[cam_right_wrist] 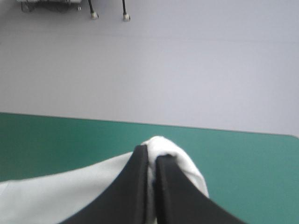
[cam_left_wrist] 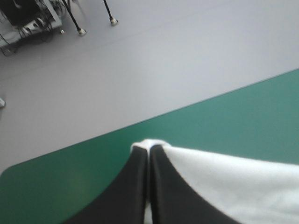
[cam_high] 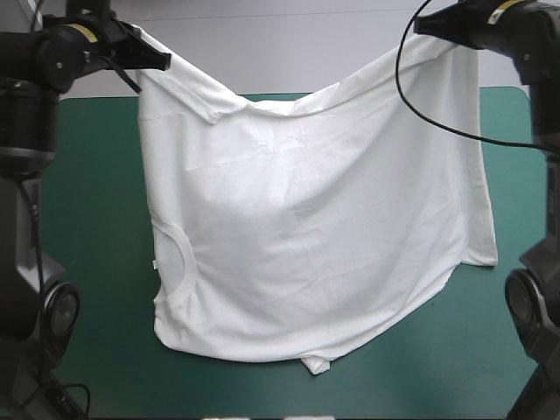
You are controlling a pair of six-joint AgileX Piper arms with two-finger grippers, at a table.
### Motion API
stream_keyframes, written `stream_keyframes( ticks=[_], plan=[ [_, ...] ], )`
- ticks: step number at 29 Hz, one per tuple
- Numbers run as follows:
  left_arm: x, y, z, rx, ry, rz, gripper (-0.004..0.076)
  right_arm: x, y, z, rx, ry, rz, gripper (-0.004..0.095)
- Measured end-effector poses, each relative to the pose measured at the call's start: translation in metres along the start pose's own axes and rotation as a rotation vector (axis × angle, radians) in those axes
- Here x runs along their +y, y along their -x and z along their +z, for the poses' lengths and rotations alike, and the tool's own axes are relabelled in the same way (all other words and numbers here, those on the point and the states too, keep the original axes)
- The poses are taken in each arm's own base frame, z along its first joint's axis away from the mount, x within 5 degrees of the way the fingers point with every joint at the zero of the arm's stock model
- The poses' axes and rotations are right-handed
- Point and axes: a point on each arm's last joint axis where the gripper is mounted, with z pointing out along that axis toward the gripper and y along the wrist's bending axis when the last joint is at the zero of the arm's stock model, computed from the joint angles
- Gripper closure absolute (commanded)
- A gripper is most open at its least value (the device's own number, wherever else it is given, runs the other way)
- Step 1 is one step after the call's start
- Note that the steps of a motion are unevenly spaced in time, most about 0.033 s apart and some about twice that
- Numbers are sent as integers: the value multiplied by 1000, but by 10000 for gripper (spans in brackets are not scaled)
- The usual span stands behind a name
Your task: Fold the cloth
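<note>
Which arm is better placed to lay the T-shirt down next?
Neither alone: the left gripper and right gripper each hold an upper corner of the T-shirt, which hangs between them over the table, so both should probably lower together.

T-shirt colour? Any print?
Plain white short-sleeved T-shirt, no print visible; clearest in the high view.

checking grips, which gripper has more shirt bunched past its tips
The right gripper: a rounded wad of the T-shirt bulges over its tips; the left gripper shows only a thin rim.

The white T-shirt (cam_high: 315, 227) hangs spread out, lower edge on the table.
</note>
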Motion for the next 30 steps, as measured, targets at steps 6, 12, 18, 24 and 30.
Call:
stream_keyframes(
  ticks=[6,12,18,24,30],
  plan=[
    [-15,-49,126,144,-62,-18,733,2,-68,138,212,-2,-8,927],
    [-31,-97,215,139,-105,-87,695,4,-139,227,329,-3,-11,917],
    [-40,-126,257,121,-110,-137,197,6,-177,260,400,44,66,264],
    [-40,-127,257,133,-115,-146,1,-8,-172,258,380,60,128,-12],
    [-36,-105,216,269,-152,-170,54,-17,-142,221,402,40,110,4]
  ],
)
